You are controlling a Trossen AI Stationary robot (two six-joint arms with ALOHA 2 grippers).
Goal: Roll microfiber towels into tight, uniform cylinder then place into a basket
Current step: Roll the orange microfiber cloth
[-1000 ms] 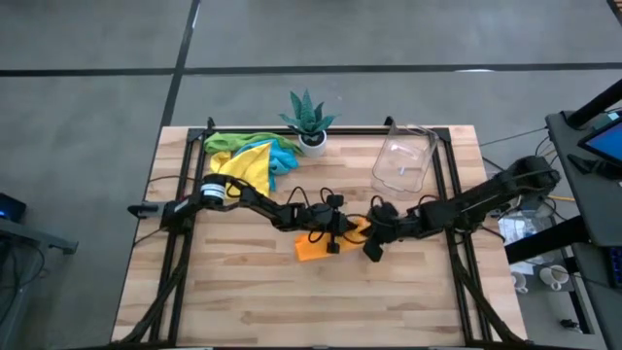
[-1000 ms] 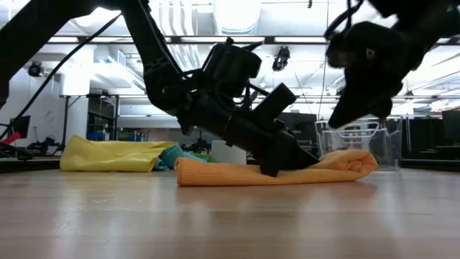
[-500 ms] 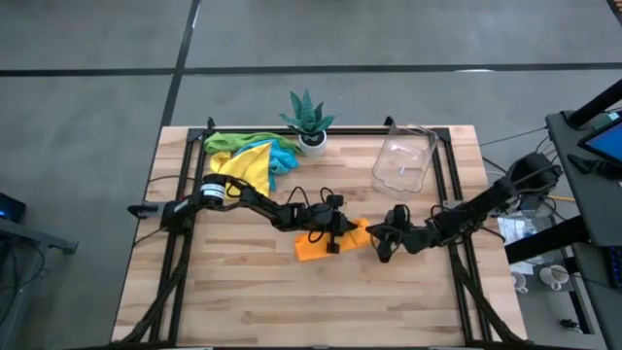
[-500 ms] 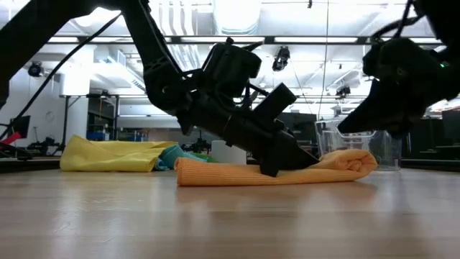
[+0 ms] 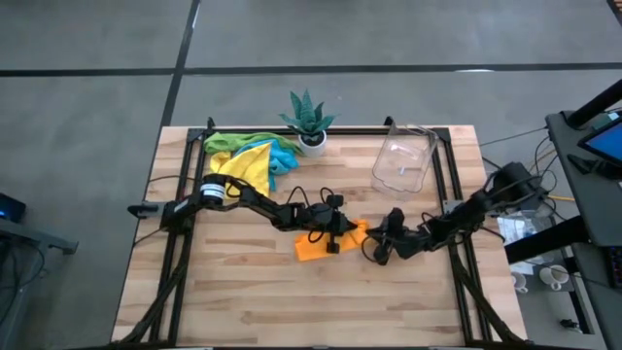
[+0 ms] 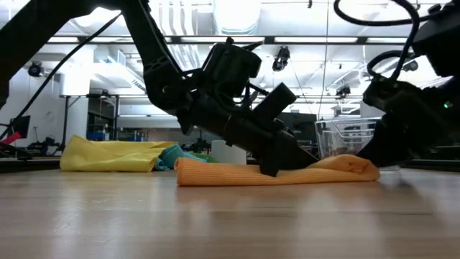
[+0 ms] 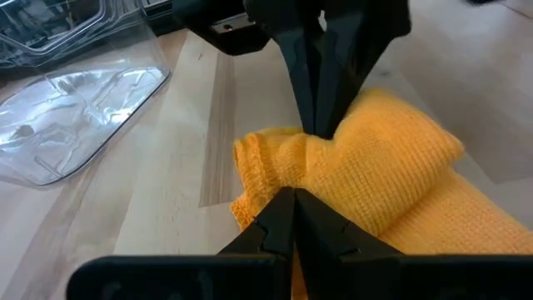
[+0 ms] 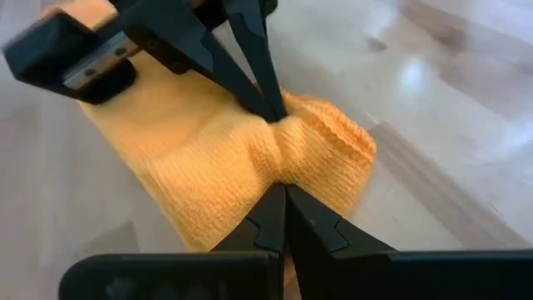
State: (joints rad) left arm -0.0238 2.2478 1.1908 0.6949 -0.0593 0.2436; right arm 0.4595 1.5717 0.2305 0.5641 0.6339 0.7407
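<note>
Cloth like the orange towel (image 5: 326, 243) is light, limp and a little grippy from its knit; it will sag, bunch and unroll the moment tension is let go, and it cannot be broken by a hard pinch. It lies half-rolled on the bench (image 5: 243, 301), directly under both pincers. The left pincer (image 5: 333, 243) has its jaws fully closed and presses down into the middle of the roll. The right pincer (image 5: 377, 253), also fully closed, meets the roll's bunched end, tip to tip with the left one, as both wrist views show. Neither plainly has fabric clamped between its jaws; the closed tips seem to pin and dent the cloth.

A sound hold would probably be on the thick rolled end just ahead of the right pincer, taken across the whole roll so the layers stay together, since a pinch on one outer ply would likely peel it open. The clear basket (image 5: 403, 160) stands well beyond the right pincer, and the other towels (image 5: 248, 156) lie heaped far behind the left pincer, beside the potted plant (image 5: 309, 119).
</note>
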